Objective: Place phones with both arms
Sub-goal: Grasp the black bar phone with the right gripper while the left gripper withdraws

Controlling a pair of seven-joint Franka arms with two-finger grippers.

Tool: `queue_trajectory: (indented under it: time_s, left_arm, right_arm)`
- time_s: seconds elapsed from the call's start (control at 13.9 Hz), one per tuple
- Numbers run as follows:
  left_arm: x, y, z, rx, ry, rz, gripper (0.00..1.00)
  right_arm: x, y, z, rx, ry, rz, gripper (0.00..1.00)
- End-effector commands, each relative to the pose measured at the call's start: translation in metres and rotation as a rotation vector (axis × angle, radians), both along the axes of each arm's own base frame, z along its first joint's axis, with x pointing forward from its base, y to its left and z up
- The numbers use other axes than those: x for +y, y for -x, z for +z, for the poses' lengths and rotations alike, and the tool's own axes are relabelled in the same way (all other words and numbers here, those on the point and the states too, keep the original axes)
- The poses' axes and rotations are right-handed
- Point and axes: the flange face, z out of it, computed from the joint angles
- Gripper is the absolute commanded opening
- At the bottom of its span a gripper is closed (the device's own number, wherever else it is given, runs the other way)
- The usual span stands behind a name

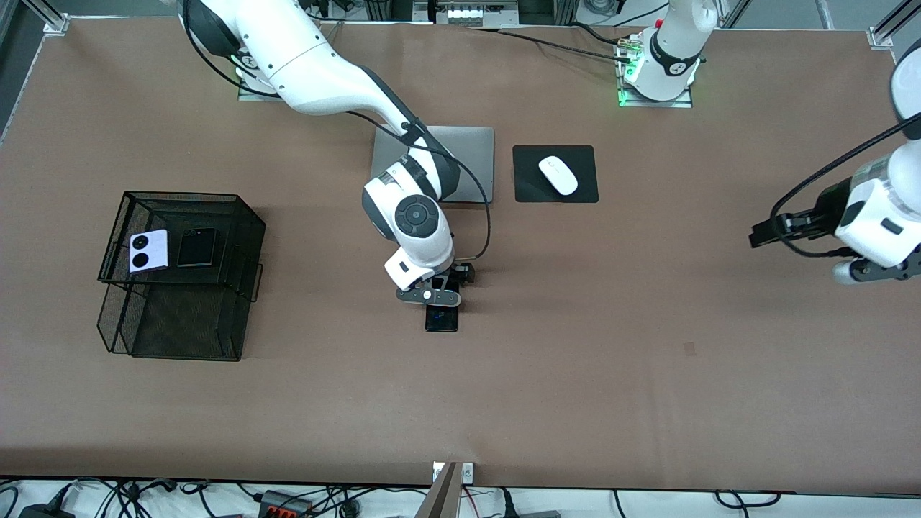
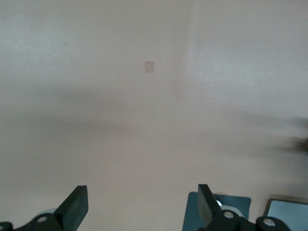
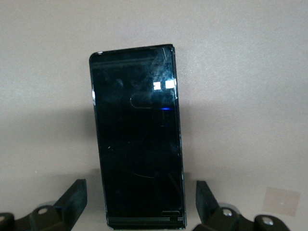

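Bare tabletop (image 1: 575,374) stretches along the front-camera edge and toward the left arm's end. The wire basket (image 1: 180,277) blocks the right arm's end; laptop (image 1: 471,155) and mouse (image 1: 557,174) crowd the middle of the base-side edge.

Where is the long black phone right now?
The long black phone lies flat on the table near its middle, under the right hand, nearer the front camera than the laptop; the open fingers straddle it.

A brown table (image 1: 647,374) (evenly lit) with cables (image 1: 288,498) along its near edge.
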Motion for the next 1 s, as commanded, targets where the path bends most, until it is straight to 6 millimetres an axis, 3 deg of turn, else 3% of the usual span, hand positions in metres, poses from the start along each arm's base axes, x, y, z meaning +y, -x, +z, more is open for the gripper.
queue_trajectory:
  time_s: [0.0, 0.93]
  left_arm:
    - [0.004, 0.020, 0.002, 0.020, 0.004, -0.031, 1.00]
    - [0.001, 0.018, 0.004, 0.014, -0.039, -0.057, 1.00]
  right_arm:
    - [0.006, -0.001, -0.007, -0.012, 0.008, 0.001, 1.00]
    - [0.006, 0.000, -0.026, -0.016, 0.003, 0.006, 1.00]
